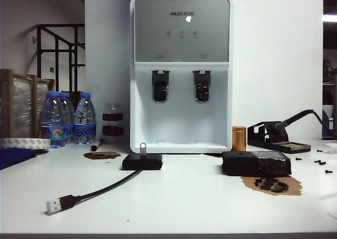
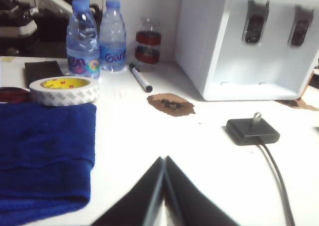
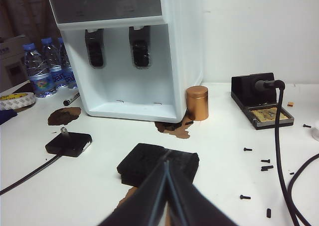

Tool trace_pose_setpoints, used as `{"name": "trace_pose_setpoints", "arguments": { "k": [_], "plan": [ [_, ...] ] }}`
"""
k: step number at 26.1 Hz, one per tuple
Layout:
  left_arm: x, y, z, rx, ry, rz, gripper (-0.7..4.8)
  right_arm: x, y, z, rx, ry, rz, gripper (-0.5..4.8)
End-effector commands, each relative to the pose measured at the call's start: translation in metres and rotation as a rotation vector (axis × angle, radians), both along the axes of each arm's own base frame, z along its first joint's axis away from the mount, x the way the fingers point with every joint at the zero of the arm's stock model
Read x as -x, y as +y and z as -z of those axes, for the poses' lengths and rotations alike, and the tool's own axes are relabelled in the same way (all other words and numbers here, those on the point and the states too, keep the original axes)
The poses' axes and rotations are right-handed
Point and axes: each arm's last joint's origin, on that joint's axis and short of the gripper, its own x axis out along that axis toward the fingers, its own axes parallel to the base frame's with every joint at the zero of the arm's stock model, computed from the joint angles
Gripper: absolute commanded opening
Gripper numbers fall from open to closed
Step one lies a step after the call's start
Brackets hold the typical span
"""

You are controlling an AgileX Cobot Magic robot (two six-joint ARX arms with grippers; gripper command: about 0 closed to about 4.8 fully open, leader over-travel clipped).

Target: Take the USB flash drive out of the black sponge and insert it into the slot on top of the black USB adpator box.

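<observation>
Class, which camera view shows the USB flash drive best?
The exterior view: the USB flash drive stands upright in the black USB adpator box, its loop sharp against the white dispenser. The left wrist view shows it tilted and blurrier; the right wrist view, tiny.

White table [image 1: 174, 197] bears black USB adpator box [image 1: 142, 161], black sponge [image 1: 256, 163] (beside scattered screws [image 1: 319, 162]).

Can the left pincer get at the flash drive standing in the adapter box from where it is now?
Probably yes. The left pincer is shut and empty, pulled back from the USB flash drive, which stands upright in the black USB adpator box. Bare table lies between; it must open first.
</observation>
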Motion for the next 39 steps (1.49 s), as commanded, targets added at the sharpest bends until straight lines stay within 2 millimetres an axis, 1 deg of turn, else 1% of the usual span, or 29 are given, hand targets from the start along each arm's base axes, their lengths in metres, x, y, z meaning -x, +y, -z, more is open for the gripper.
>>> {"name": "trace_pose_setpoints", "arguments": {
  "k": [1,39],
  "plan": [
    [0.0001,-0.0002,0.0003,-0.013,-0.002,0.006,-0.04,0.0002,0.0002,-0.0016,-0.003,-0.01,-0.005,-0.01],
    [-0.0001,0.0004,-0.0004,-0.028,-0.011,-0.013,-0.04,0.0002,0.0002,-0.0017,-0.003,-0.01,-0.005,-0.01]
  ]
}}
